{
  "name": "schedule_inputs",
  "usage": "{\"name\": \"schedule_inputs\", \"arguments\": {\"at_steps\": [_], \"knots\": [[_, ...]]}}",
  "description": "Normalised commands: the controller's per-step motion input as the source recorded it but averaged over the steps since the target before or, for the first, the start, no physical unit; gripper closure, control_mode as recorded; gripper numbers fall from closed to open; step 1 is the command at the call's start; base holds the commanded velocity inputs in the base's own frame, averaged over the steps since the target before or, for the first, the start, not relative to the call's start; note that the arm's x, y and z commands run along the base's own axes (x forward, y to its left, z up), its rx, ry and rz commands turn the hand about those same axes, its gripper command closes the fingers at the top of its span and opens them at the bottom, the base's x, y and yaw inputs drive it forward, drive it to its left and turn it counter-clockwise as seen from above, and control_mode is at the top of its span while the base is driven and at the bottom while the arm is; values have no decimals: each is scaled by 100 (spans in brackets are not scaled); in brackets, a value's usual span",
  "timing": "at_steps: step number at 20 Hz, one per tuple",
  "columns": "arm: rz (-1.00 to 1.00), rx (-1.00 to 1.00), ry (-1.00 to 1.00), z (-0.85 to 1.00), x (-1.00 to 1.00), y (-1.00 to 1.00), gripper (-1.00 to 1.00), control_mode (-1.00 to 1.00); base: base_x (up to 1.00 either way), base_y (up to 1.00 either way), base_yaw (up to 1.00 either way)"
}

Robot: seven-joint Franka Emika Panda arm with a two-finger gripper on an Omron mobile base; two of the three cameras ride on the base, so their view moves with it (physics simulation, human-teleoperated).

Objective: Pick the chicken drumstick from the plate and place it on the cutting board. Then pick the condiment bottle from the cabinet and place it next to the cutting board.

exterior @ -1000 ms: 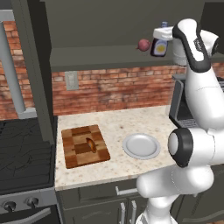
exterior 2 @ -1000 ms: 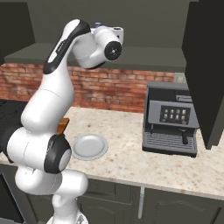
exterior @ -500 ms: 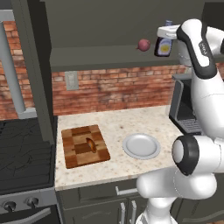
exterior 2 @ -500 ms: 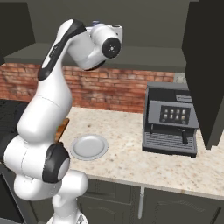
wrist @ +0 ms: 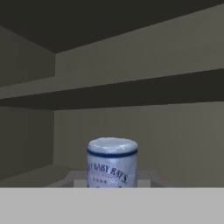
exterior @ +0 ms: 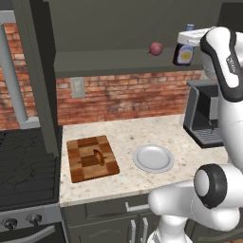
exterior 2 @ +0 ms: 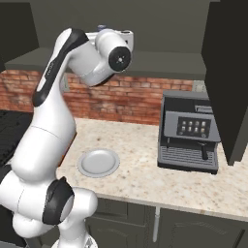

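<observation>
**Bottle in the grip at the cabinet, still to be carried down**

The chicken drumstick (exterior: 98,156) lies on the cutting board (exterior: 91,158), so the first part of the task looks done. The plate (exterior: 153,158) stands bare on the bench (exterior: 137,137), just beside the board on its right.

The arm reaches up to the cabinet (exterior: 123,61). The gripper (exterior: 190,39) is at the condiment bottle (exterior: 183,52), and its fingers are clenched on the neck of the bottle, under the cap. In the left base view the bottle hangs at the front edge of the shelf, to the right of the red onion (exterior: 155,48). In the hand view the bottle (wrist: 112,162) is seen from its cap end, with the inside of the cabinet behind it.

The risk from here is in the way down. The grip is only on the narrow neck, so the heavy body may swing or slip if the arm moves quickly. The coffee machine (exterior: 205,113) stands right below the shelf, but a straight descent would pass to the left of it. The bottle could also tip over if it is released tilted beside the board.
</observation>
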Motion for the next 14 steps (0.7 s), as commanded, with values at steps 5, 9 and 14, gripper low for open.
{"name": "schedule_inputs", "arguments": {"at_steps": [5, 9, 14], "knots": [[0, 0, 0, 7, -50, 0, 100, -100, 0, 0, 0], [0, 0, 0, 5, -51, 0, 100, -100, 0, 0, 0], [0, 0, 0, 4, -52, 0, 100, -100, 0, 0, 0]]}}
